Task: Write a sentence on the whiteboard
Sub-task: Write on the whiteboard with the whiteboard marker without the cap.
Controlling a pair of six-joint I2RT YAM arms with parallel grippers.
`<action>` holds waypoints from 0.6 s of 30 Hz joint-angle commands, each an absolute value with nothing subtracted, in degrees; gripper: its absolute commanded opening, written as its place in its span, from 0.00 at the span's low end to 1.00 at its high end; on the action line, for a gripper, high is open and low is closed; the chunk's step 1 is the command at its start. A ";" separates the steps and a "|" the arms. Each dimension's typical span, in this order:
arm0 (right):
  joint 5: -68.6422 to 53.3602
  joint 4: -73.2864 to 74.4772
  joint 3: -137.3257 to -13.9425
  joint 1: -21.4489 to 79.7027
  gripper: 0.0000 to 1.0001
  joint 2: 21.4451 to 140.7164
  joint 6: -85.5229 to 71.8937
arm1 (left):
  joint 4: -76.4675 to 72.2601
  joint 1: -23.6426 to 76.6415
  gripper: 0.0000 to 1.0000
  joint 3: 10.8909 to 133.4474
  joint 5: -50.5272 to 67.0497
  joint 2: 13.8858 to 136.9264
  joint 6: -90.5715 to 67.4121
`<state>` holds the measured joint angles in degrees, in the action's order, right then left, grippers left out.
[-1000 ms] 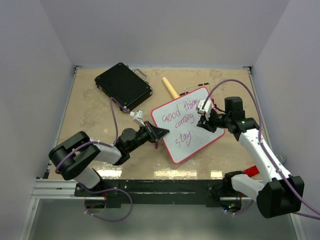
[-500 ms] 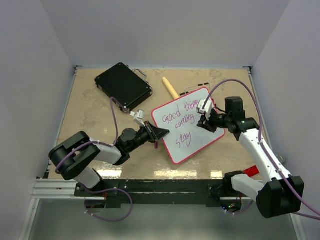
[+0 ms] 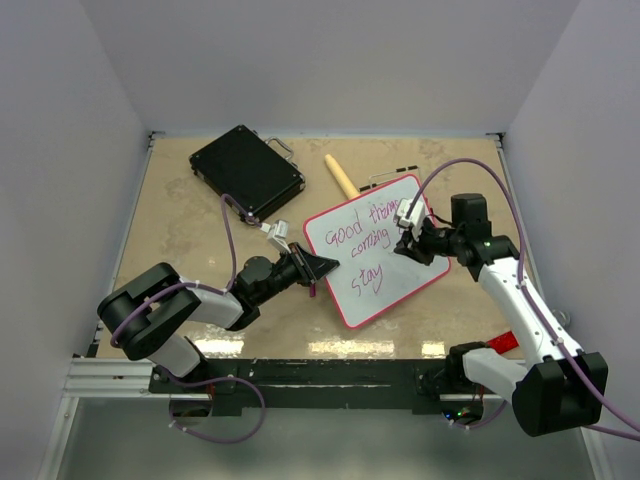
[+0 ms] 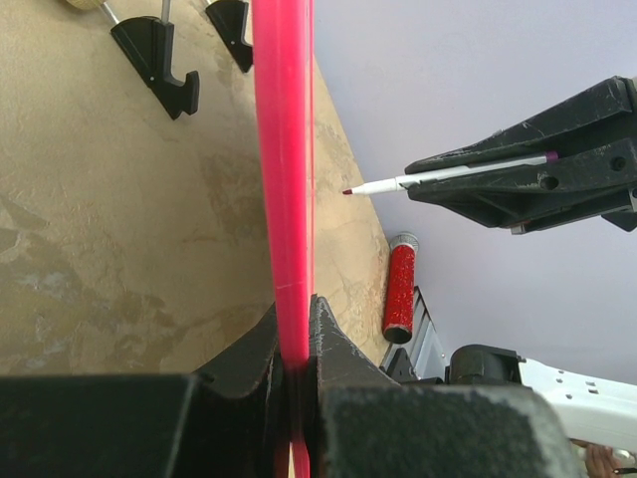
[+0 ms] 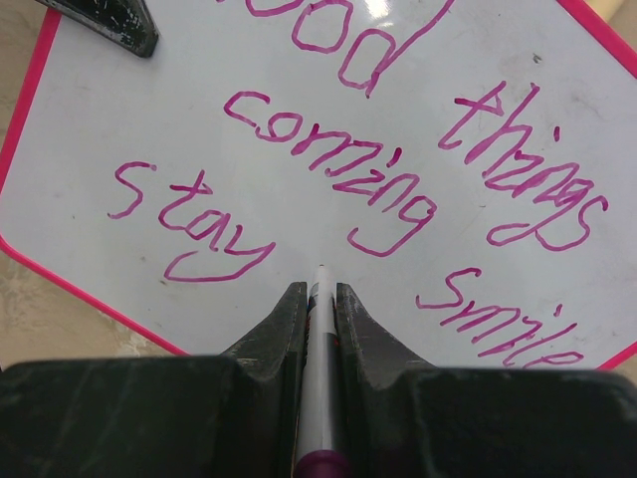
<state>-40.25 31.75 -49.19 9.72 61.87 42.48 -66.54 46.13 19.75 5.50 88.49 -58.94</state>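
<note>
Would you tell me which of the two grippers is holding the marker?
The right gripper, shut on the white marker; the left gripper instead clamps the pink rim of the whiteboard.

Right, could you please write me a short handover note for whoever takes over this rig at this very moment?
Left pincer: shut on the red rim of the whiteboard, holding it steady.
Right pincer: shut on the marker, tip pointed at the board but not touching it.
Done: the sentence reads "Good things coming smile stay".
Left: blank board follows "stay", so more probably goes there; bring the tip down just right of that word.
</note>
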 commanded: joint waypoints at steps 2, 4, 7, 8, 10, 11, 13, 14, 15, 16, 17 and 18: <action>-42.10 31.38 -48.96 9.32 0.00 61.17 43.15 | -72.60 46.05 0.00 19.69 7.65 86.84 -55.99; -41.92 31.29 -48.87 9.23 0.00 61.26 43.15 | -72.51 45.97 0.00 19.78 7.65 86.84 -55.99; -41.57 31.29 -48.78 9.14 0.00 61.17 43.42 | -72.25 46.05 0.00 19.86 7.65 86.66 -55.90; -41.49 31.38 -48.69 9.23 0.00 61.35 43.50 | -72.16 46.05 0.00 19.86 7.65 86.49 -55.81; -41.14 31.55 -48.60 9.23 0.00 61.35 44.12 | -71.81 45.97 0.00 20.04 7.65 86.40 -55.72; -40.96 31.64 -48.69 9.14 0.00 61.52 44.38 | -71.72 46.05 0.00 20.04 7.65 86.22 -55.64; -40.78 31.99 -48.69 9.23 0.00 61.61 45.17 | -71.46 45.97 0.00 19.95 7.82 86.05 -55.46; -40.78 32.17 -48.78 9.14 0.00 61.61 45.44 | -71.37 45.97 0.00 20.04 7.74 86.04 -55.37; -40.78 32.43 -48.87 9.23 0.00 61.70 45.61 | -71.37 45.97 0.00 20.04 7.73 85.96 -55.28; -40.78 32.52 -48.95 9.14 0.00 61.61 46.05 | -71.19 45.97 0.00 20.13 7.73 85.96 -55.20; -40.87 32.61 -49.13 9.14 0.00 61.70 46.23 | -71.19 45.97 0.00 20.13 7.82 85.96 -55.20; -40.96 32.69 -49.22 9.14 0.00 61.61 46.40 | -71.19 46.05 0.00 20.21 7.82 85.96 -55.11</action>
<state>-40.07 32.27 -49.15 9.34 61.87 44.42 -66.32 46.13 19.75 5.61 88.36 -58.67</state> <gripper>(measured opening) 0.141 0.090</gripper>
